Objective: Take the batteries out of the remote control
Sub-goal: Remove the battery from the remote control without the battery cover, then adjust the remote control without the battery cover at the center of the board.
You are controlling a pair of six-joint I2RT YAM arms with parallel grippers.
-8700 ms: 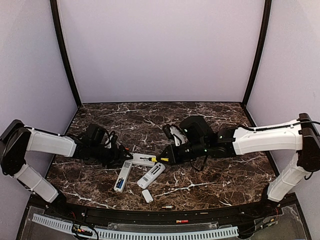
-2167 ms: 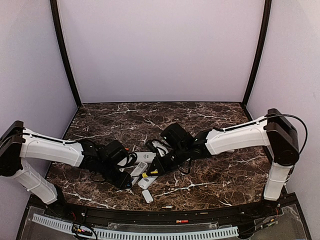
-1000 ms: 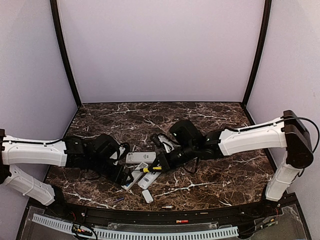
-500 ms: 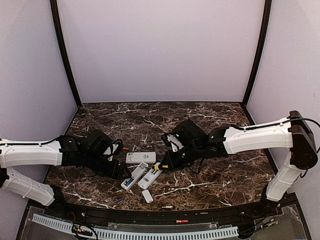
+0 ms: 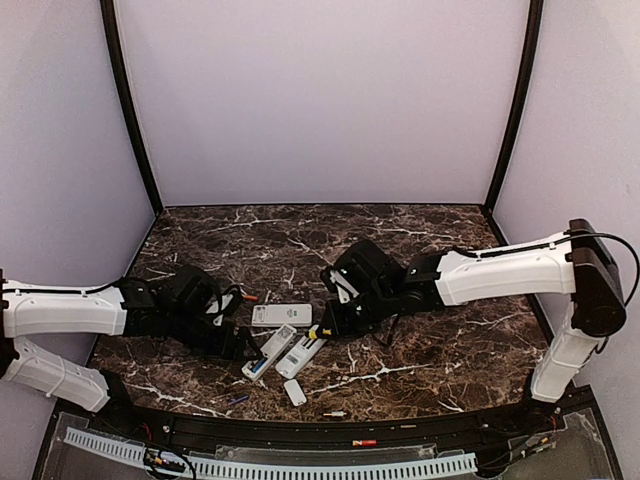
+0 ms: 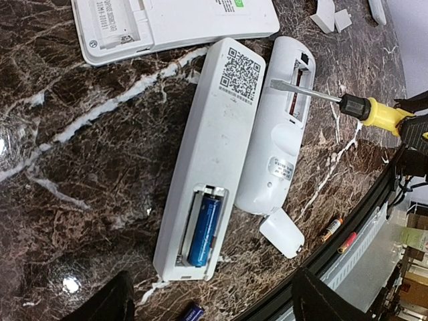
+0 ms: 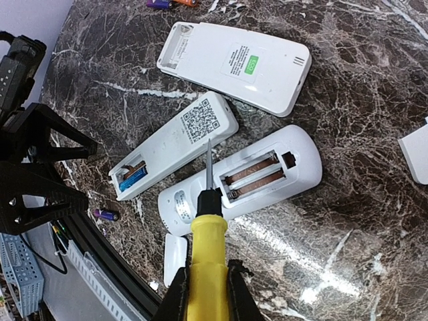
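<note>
Marble table [image 5: 440, 350], dark with white veins, carries everything. Left gripper [image 6: 210, 297]: claw spread wide, holding nothing, poised over the near end of the long remote. Right gripper [image 7: 206, 294]: claw clamped on the yellow handle of the screwdriver [image 7: 207, 221], blade pointing out over the remotes. Wide remote [image 6: 174, 23]: face down, cover off, bay looks empty. Long remote [image 6: 214, 154]: face down, QR label on its back, cover off, one blue battery [image 6: 204, 231] lying in the bay at its near end, the slot beside it bare. Rounded remote [image 6: 281, 134]: alongside the long one, bay open and empty, copper contacts showing; the screwdriver blade lies across its upper end, contact or hover not resolvable. Small white cover [image 6: 282, 235]: just beside the rounded remote's end. Loose batteries: an orange cell [image 6: 330, 229] and a red cell [image 6: 346, 241] near the table edge, a purple cell [image 6: 192, 311] near the long remote's end. Step in hand, as judged: extracting the last cell. Next move calls for shifting the blade across to the long remote's bay, levering under the blue battery's end, with the left claw bracing the body.
</note>
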